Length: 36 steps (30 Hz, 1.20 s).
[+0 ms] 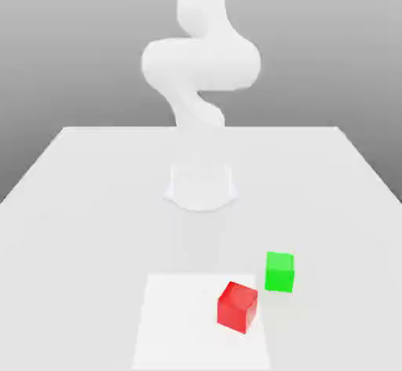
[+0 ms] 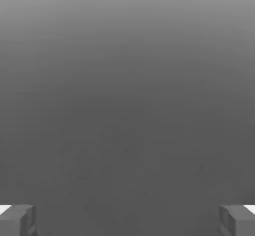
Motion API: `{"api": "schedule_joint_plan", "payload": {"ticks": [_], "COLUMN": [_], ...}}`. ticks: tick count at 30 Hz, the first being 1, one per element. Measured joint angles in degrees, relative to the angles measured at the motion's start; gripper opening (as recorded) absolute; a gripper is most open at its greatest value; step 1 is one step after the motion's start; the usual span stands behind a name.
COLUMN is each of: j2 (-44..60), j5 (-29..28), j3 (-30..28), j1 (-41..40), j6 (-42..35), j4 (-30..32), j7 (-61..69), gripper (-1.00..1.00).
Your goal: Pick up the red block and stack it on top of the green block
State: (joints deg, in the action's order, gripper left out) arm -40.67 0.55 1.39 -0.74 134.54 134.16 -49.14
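The red block [image 1: 237, 306] rests on the table near its front edge, turned slightly askew. The green block [image 1: 279, 271] stands just behind it, toward the exterior view's right, with a small gap between the two. My white arm [image 1: 200, 63] rises from its base [image 1: 200, 185] at the table's middle and bends upward, well away from both blocks. In the hand view my gripper [image 2: 127, 220] is open: its two grey fingertips [image 2: 17, 220] stand far apart with nothing between them, against a plain grey backdrop.
The white table [image 1: 94, 205] stretches wide around the base. A brighter white square patch [image 1: 180, 322] lies at the front, and the red block sits on its right part.
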Motion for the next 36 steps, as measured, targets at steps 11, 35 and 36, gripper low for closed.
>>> {"api": "schedule_joint_plan", "payload": {"ticks": [11, 35, 36], "j2": [23.2, 55.3, 53.6], "j5": [0.6, -7.6, -6.7], "j3": [6.5, 4.9, 5.5], "j1": [-2.5, 1.3, 0.8], "j6": [12.4, 32.8, 31.4], "j4": [10.6, 18.7, 18.9], "j7": [-16.2, -37.3, -36.6], "gripper": [0.00, -1.00, -1.00]}}
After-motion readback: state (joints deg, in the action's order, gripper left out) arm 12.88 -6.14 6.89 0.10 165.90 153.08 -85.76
